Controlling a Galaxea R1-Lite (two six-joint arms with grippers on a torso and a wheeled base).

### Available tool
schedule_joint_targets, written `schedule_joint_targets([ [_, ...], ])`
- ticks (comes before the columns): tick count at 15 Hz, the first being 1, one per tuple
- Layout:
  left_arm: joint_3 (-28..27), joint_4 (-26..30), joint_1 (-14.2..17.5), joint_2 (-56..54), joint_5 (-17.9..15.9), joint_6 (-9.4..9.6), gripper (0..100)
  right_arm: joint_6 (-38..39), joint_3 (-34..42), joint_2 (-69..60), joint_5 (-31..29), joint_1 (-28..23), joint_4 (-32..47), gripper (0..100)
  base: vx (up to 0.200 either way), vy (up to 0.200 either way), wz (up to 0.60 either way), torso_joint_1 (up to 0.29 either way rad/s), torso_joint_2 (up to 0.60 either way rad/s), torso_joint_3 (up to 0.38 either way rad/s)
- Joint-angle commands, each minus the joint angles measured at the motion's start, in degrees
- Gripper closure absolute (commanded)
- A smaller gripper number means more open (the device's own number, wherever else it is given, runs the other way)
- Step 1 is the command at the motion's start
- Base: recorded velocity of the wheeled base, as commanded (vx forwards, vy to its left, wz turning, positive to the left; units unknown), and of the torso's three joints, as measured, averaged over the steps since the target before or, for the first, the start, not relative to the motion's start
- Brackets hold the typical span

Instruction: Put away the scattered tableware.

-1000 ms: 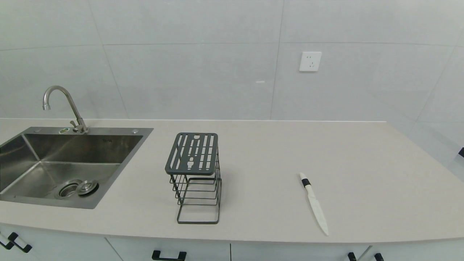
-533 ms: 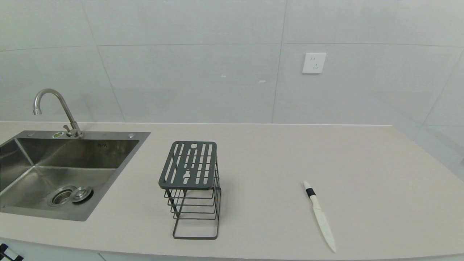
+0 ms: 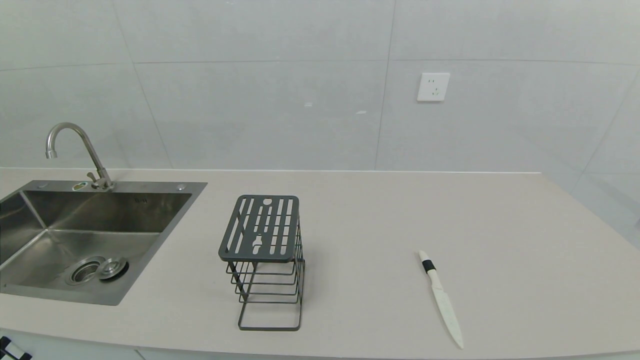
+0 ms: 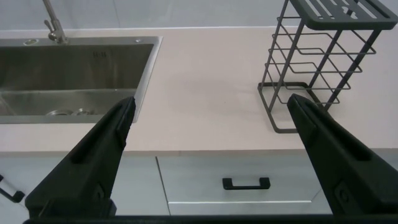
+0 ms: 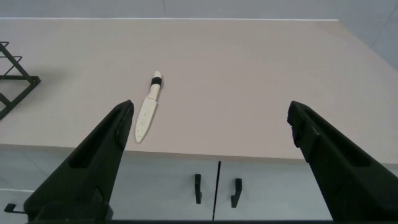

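Left gripper (image 4: 210, 104): black fingers (image 4: 93, 155) are held wide apart, pointed forward. Right gripper (image 5: 210, 107): black fingers (image 5: 339, 165) are held wide apart, pointed forward.

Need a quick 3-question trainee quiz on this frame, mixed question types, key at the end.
1. True or false: the knife is already stowed in the rack.
2. Multiple choice: on the counter, the rack stands (A) between the sink and the knife, (B) to the right of the knife, (C) at the back against the wall.
3. Fill in: the left gripper and the right gripper both have their jaws ___.

Key: 1 false, the knife lies flat on the counter, apart from the rack; 2 A; 3 open.
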State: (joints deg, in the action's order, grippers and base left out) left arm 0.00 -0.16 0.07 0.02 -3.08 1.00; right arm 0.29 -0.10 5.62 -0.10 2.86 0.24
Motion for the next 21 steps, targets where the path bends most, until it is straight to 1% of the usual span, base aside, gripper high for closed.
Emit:
schedule_joint_targets([
  [1, 0.0, 0.0, 0.0, 0.0, 0.0, 0.14, 0, 0.1, 0.0, 0.0, 0.0, 0.0, 0.0, 0, 0.000, 0.000, 0.00, 0.000, 0.00, 0.000],
  [5, 0.0, 0.0, 0.0, 0.1, 0.0, 0.14, 0, -0.3, 0.0, 0.0, 0.0, 0.0, 0.0, 0, 0.000, 0.000, 0.00, 0.000, 0.00, 0.000],
  [7, 0.0, 0.0, 0.0, 0.1, 0.0, 0.23, 0, 0.1, -3.2, 0.2, 0.0, -0.4, -7.5, 0, 0.000, 0.000, 0.00, 0.000, 0.00, 0.000],
  [8, 0.0, 0.0, 0.0, 0.0, 0.0, 0.41, 0, -0.7, -7.4, 3.0, 2.1, -0.3, -10.4, 0, 0.000, 0.000, 0.00, 0.000, 0.00, 0.000],
  [9, 0.0, 0.0, 0.0, 0.0, 0.0, 0.41, 0, -1.3, -8.7, 5.5, 6.2, -0.3, -10.4, 0, 0.000, 0.000, 0.00, 0.000, 0.00, 0.000],
  [12, 0.0, 0.0, 0.0, 0.0, 0.0, 0.41, 0, -1.4, -10.7, 16.5, 14.7, 0.0, -8.7, 0, 0.000, 0.000, 0.00, 0.000, 0.00, 0.000],
  [13, 0.0, 0.0, 0.0, 0.0, 0.0, 0.41, 0, -1.4, -10.9, 17.2, 15.1, 0.0, -8.7, 0, 0.000, 0.000, 0.00, 0.000, 0.00, 0.000],
  [14, 0.0, 0.0, 0.0, 0.0, 0.0, 0.41, 0, -1.4, -11.9, 26.1, 19.1, 0.7, -8.2, 0, 0.000, 0.000, 0.00, 0.000, 0.00, 0.000],
  [15, 0.0, 0.0, 0.0, 0.1, 0.0, 0.41, 0, -1.4, -12.0, 29.8, 19.4, 1.6, -7.9, 0, 0.000, 0.000, 0.00, 0.000, 0.00, 0.000],
  [17, 0.0, 0.1, 0.0, 0.0, 0.0, 0.32, 0, -1.6, -12.5, 37.2, 18.7, 6.5, -7.0, 0, 0.000, 0.000, 0.00, 0.000, 0.00, 0.000],
  [18, 0.0, 0.0, 0.0, 0.1, 0.0, 0.32, 0, -1.6, -12.6, 39.7, 17.4, 8.8, -7.0, 0, 0.000, 0.000, 0.00, 0.000, 0.00, 0.000],
  [19, 0.0, 0.0, 0.0, 0.1, 0.0, 0.32, 0, -1.6, -12.6, 39.7, 17.4, 8.8, -7.0, 0, 0.000, 0.000, 0.00, 0.000, 0.00, 0.000],
  [21, 0.0, 0.0, 0.0, 0.0, 0.0, 0.41, 0, -1.6, -13.7, 44.9, 12.4, 15.2, -7.0, 0, 0.000, 0.000, 0.00, 0.000, 0.00, 0.000],
])
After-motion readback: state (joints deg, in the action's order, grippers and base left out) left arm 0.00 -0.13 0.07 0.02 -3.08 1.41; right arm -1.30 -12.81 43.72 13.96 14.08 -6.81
